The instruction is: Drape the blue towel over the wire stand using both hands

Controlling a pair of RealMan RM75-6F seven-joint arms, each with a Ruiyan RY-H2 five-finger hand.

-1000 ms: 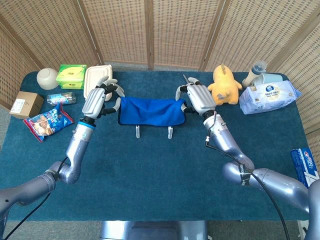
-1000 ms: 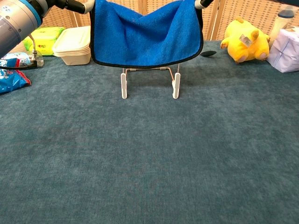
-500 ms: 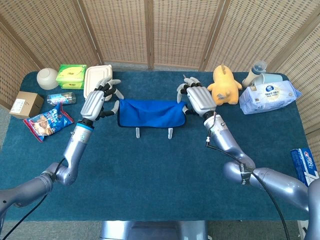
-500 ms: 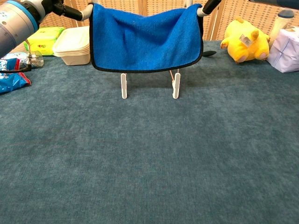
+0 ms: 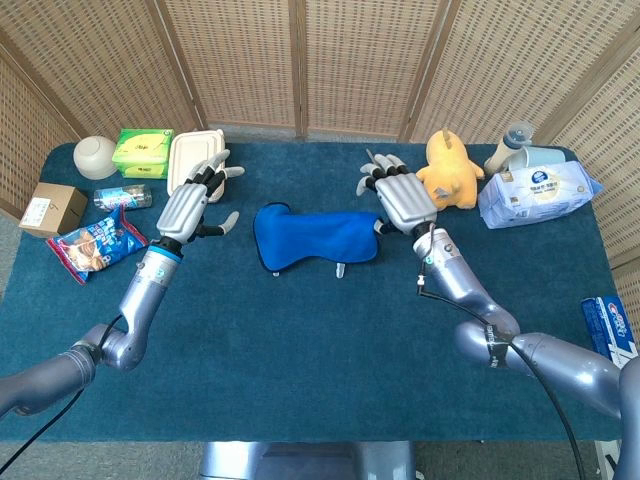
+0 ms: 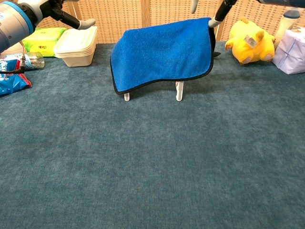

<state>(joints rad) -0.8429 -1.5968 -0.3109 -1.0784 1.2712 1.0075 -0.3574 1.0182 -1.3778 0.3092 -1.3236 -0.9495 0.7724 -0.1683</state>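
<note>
The right hand [image 5: 402,200] is seen touching the right corner of the blue terry towel [image 5: 315,235], though a pinch cannot be confirmed; the left hand [image 5: 192,202] is spread, empty, well apart leftward. The towel is draped lengthwise over the white wire stand [image 6: 179,90], sagging lower at its left end, so the right hand is judged nearer.

Both arms are smooth silver-grey tubes with rounded joints. The left wrist carries a blue band. The left hand [image 5: 188,208] and right hand [image 5: 404,200] have ribbed pale-grey backs and black-jointed fingers [image 5: 228,219]. Thin black cables trail along the forearms.
</note>
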